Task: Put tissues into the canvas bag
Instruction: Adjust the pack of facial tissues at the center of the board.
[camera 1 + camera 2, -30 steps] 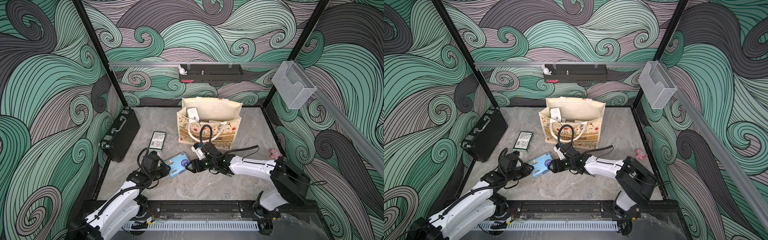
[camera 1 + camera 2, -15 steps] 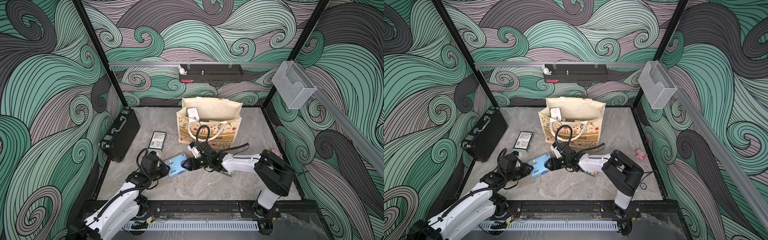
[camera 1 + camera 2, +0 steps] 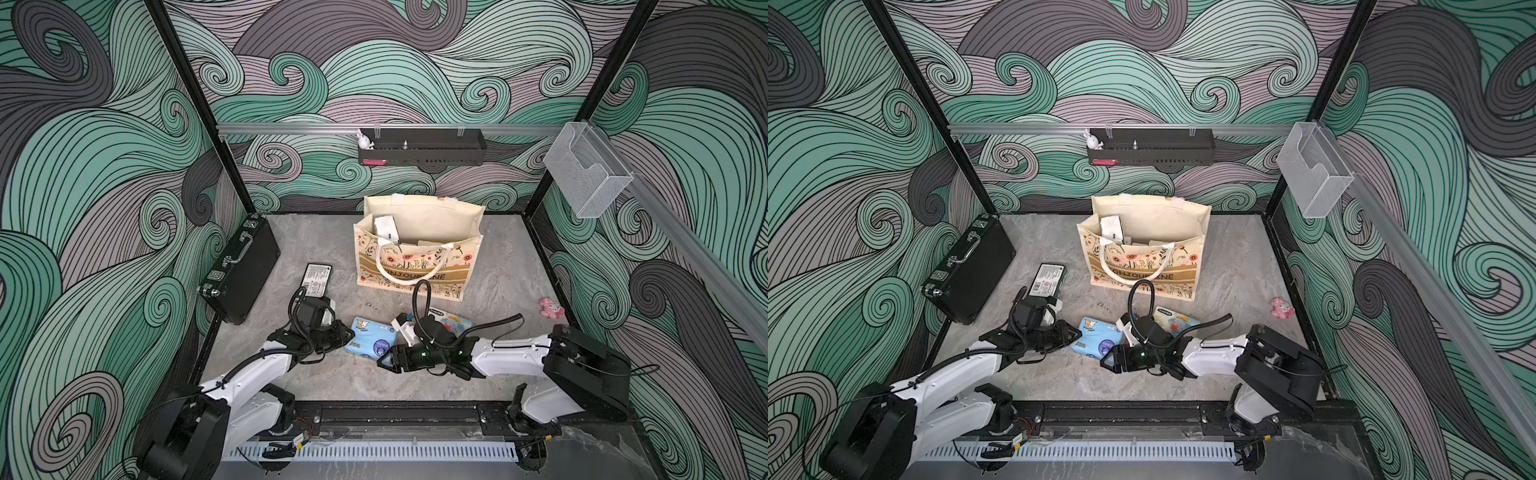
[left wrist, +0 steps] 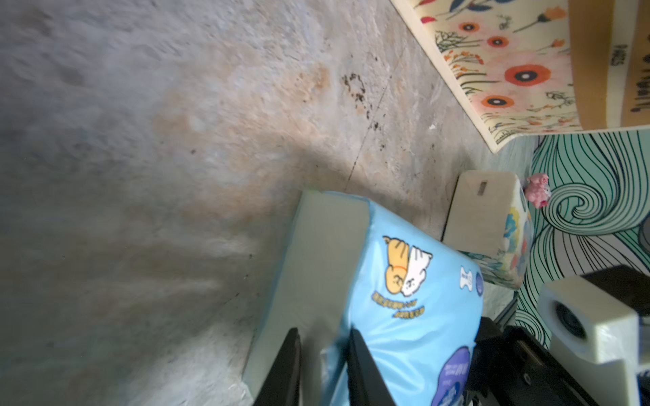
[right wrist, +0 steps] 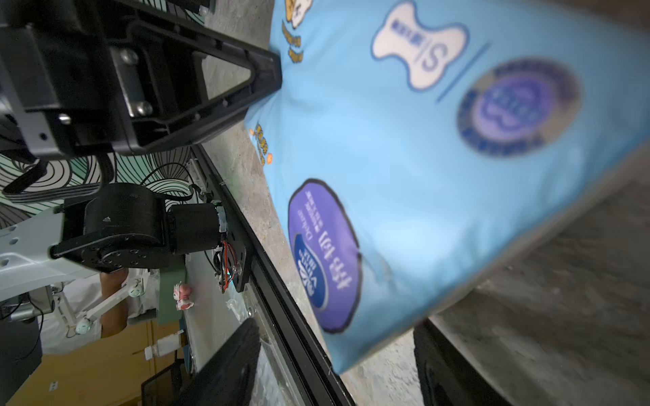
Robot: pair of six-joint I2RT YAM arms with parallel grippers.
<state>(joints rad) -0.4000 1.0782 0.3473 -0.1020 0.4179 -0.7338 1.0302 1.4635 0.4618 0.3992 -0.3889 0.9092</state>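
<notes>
A light blue tissue pack (image 3: 370, 343) (image 3: 1096, 340) lies on the grey floor in front of the canvas bag (image 3: 419, 257) (image 3: 1144, 253). My left gripper (image 3: 348, 337) (image 4: 325, 369) is shut on the pack's left edge, with the wrapper (image 4: 415, 316) pinched between its fingers. My right gripper (image 3: 384, 360) (image 5: 337, 369) stands open at the pack's near right corner (image 5: 404, 211), its fingers wide on either side and not touching it. A white pack (image 3: 384, 227) stands inside the bag. A dark green pack (image 3: 318, 279) lies left of the bag. An elephant pack (image 3: 453, 322) lies half hidden behind my right arm.
A black briefcase (image 3: 241, 274) leans at the left wall. A small pink toy (image 3: 551, 308) sits near the right wall. A black shelf (image 3: 422, 147) and a clear holder (image 3: 586, 174) hang on the walls above.
My left jaws have closed tighter on the blue pack's edge. The right arm reached in toward the pack, then drew back a little. The pack has shifted slightly right and toward the front.
</notes>
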